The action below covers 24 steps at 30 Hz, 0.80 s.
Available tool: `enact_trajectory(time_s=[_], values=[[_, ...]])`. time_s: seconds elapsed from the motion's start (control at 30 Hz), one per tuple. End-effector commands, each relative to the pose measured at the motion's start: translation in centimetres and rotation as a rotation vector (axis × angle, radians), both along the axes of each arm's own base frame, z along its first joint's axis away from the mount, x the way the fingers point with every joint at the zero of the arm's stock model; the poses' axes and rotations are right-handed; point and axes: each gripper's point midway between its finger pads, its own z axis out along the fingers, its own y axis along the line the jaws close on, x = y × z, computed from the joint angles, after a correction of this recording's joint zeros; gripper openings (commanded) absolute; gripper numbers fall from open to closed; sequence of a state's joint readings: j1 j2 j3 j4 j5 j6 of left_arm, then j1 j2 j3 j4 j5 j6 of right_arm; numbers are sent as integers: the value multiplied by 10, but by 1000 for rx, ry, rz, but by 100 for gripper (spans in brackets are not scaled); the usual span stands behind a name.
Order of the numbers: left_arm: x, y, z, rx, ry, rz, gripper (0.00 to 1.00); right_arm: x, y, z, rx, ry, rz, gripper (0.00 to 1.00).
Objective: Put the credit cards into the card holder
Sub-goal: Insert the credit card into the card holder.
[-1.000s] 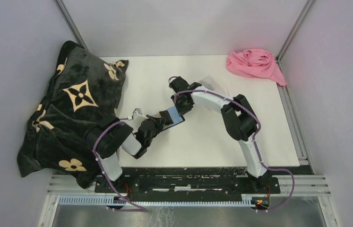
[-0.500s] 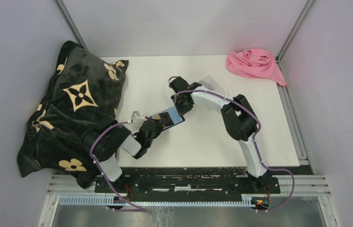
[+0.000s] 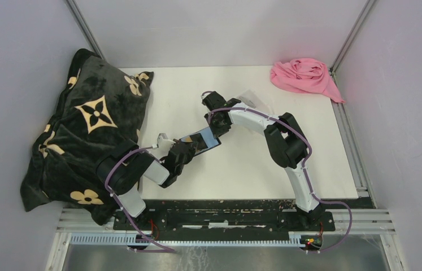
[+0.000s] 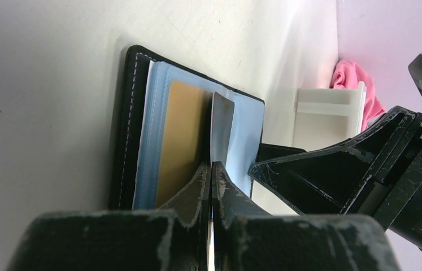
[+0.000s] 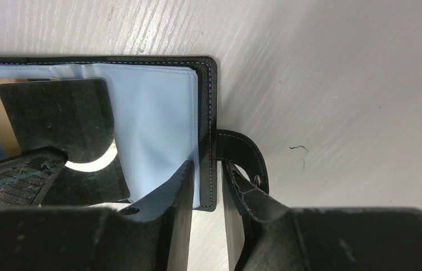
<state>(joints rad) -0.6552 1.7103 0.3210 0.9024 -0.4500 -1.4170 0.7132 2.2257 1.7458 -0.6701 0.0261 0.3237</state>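
The card holder (image 3: 203, 139) lies opened flat near the middle of the desk (image 3: 242, 169), blue-grey lining up, its black stitched border showing around the pages. A tan card (image 4: 181, 138) sits in the half toward the left arm (image 3: 140, 169), its long edges parallel to the holder's border. A dark card (image 4: 222, 125) is held tilted over the lining, just beside the tan one near the fold; whether its far corner touches the lining cannot be told. The left jaws are pinched tight on this dark card's near end, with only a thin slit between them. The right jaws, almost closed, clamp the holder's right-hand border beside its strap (image 5: 251, 155), one finger on the lining and one outside the cover. Both arms meet over the holder, so the room directly above it is crowded. Bare desk lies open on the near and right sides. A white tray (image 4: 326, 113) stands just beyond the holder. A pink cloth (image 3: 305, 76) lies in the far right corner, and a black flowered pillow (image 3: 87, 121) lies along the left edge, apart from the holder.
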Motion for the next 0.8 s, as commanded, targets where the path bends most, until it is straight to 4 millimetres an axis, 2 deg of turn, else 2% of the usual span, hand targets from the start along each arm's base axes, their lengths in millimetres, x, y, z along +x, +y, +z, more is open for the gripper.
enact_trajectory(time_s=[0.0, 0.43, 0.77], values=[[-28, 25, -52, 138, 191, 37, 3, -10, -6, -28, -58, 56, 13, 31], [-25, 41, -52, 40, 162, 180, 3, -10, -6, -28, -58, 57, 14, 31], [-33, 39, -55, 15, 125, 122, 3, -10, -7, -26, -58, 51, 13, 31]])
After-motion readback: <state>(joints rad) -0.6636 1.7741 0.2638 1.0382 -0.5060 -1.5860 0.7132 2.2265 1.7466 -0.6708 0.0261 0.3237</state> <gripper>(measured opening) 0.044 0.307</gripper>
